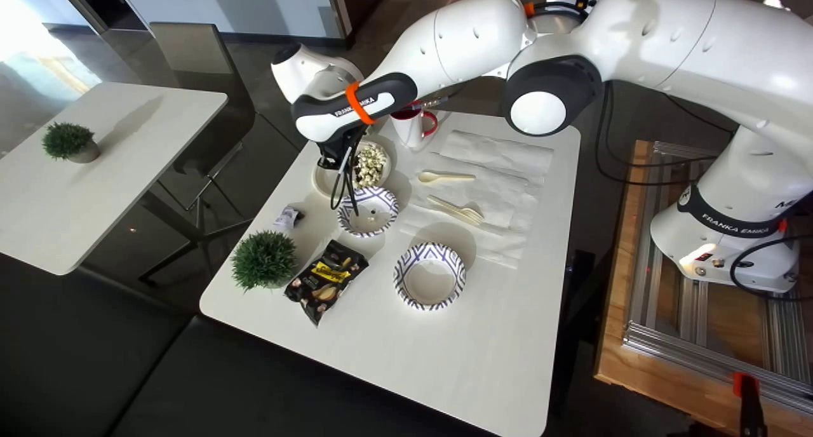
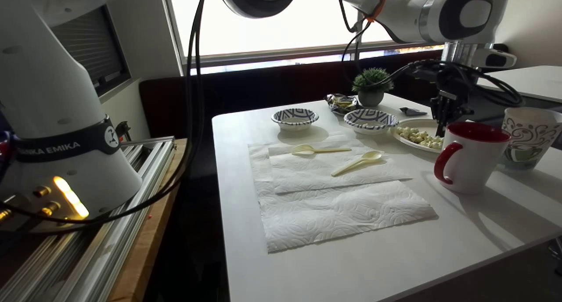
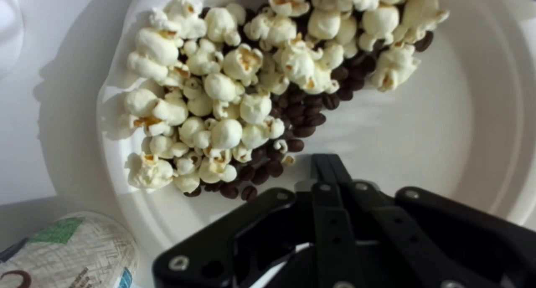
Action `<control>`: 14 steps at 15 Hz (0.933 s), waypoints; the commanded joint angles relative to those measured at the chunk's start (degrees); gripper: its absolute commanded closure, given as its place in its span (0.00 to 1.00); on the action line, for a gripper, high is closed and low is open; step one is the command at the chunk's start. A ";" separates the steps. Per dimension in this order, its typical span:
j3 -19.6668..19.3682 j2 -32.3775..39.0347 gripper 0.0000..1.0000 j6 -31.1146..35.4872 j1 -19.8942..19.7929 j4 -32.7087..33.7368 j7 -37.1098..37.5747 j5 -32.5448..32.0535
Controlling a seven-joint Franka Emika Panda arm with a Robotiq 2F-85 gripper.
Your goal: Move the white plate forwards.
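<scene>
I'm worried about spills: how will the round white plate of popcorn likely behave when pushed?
The round, shallow white plate should probably slide rather than tip, being low and broad. Its loose white popcorn and brown coffee beans may shift if jolted. Heaped on one side, they might make it swivel.

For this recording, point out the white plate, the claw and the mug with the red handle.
White plate (image 3: 423,129): wrist view, on the bare inner base.
Claw (image 3: 328,161): wrist view, midway between its fingertips.
Mug (image 2: 474,163): in an exterior view, on the white outer wall.
</scene>
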 commanded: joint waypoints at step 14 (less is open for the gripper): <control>1.51 -1.43 0.97 -1.11 -1.73 -4.23 -1.91 -0.17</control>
